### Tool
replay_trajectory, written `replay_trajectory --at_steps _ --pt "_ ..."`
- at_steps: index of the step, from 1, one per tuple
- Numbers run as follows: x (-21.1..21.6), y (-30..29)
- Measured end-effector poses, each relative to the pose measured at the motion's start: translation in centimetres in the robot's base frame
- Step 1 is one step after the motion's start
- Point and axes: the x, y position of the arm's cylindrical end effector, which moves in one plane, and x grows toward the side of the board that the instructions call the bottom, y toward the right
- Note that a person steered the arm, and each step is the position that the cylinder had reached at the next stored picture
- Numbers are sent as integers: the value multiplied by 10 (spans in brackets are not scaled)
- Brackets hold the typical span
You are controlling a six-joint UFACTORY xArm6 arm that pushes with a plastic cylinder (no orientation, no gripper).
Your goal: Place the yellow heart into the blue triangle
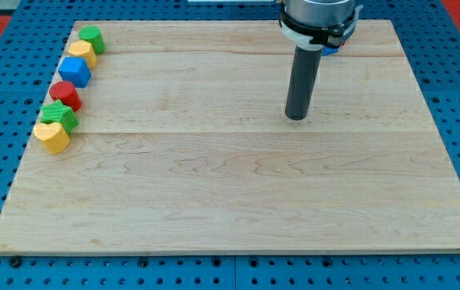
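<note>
At the wooden board's (pixel 238 201) left edge, the yellow heart block (pixel 51 136) ends a row, touching a green block (pixel 59 116). Only a sliver of blue (pixel 332 48), perhaps the blue triangle, shows behind the rod. The tip (pixel 296 118), clawless and holding nothing, stands well apart; no pushing seems done.

A blue block (pixel 334 48) at the upper right of the frame was mostly hidden behind the rod (pixel 300 76), its shape unclear. The rod's upper part was cut off by the top edge.
</note>
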Motion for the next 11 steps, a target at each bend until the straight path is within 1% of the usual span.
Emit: replay_trajectory --at_steps 1,3,4,5,6,7,8,9,10,11 --pt "9 -28" --pt "12 -47" --pt "64 -103" --pt "111 -196" --pt "106 -298" --pt "106 -385" --pt "62 -374" --pt "31 -301" --pt "28 -235" --pt "52 -243"
